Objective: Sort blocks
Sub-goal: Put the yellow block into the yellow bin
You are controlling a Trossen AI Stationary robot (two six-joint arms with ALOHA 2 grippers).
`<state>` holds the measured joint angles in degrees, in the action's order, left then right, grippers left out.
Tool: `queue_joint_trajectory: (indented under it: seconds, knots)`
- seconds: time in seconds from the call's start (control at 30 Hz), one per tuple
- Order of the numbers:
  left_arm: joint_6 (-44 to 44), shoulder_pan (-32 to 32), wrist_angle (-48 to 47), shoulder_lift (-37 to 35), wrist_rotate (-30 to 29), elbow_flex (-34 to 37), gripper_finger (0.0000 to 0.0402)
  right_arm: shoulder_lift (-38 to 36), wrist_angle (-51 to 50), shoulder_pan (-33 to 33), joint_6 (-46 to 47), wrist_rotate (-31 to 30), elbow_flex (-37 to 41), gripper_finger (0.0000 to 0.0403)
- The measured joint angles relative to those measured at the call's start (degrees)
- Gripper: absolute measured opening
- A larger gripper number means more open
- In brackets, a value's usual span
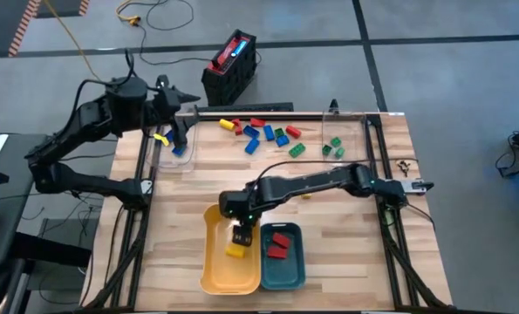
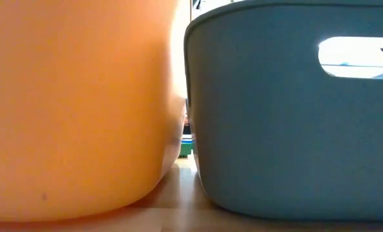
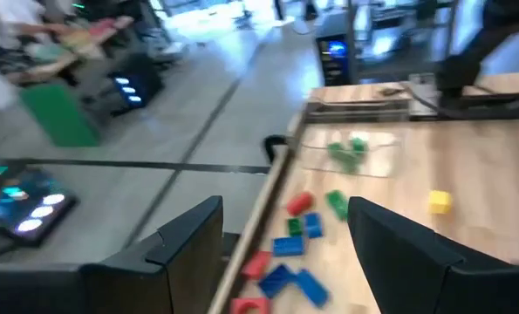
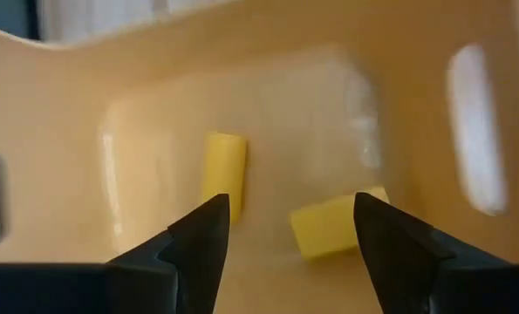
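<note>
My right gripper hangs open and empty over the yellow tray; two yellow blocks lie inside, most blocks wait near the table's far edge

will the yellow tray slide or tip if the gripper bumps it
The yellow tray looks like thin, light plastic on smooth wood, so it would probably slide. Its wide flat base makes tipping unlikely. The teal tray right beside it may block sliding that way.
</note>
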<state>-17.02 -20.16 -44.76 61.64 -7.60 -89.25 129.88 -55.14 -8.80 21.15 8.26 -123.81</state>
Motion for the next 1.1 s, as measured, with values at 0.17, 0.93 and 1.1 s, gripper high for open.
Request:
queue_joint_trajectory:
  seconds: [0.17,0.93,1.1]
  knots:
    - [2.17,-0.52,-1.31,1.40,6.02,0.21,0.0241,-8.59,-1.96,0.68,-1.02,-11.43,0.00,0.0244]
    - [2.97,-3.36,3.81,17.44,12.80,0.32,0.0233,-49.75,6.74,7.20,-7.63,-20.02,57.95,0.0234]
    - [5.43,-3.39,8.35,17.98,11.72,5.49,0.0233,-54.42,13.90,10.17,-7.88,-13.15,67.47,0.0240]
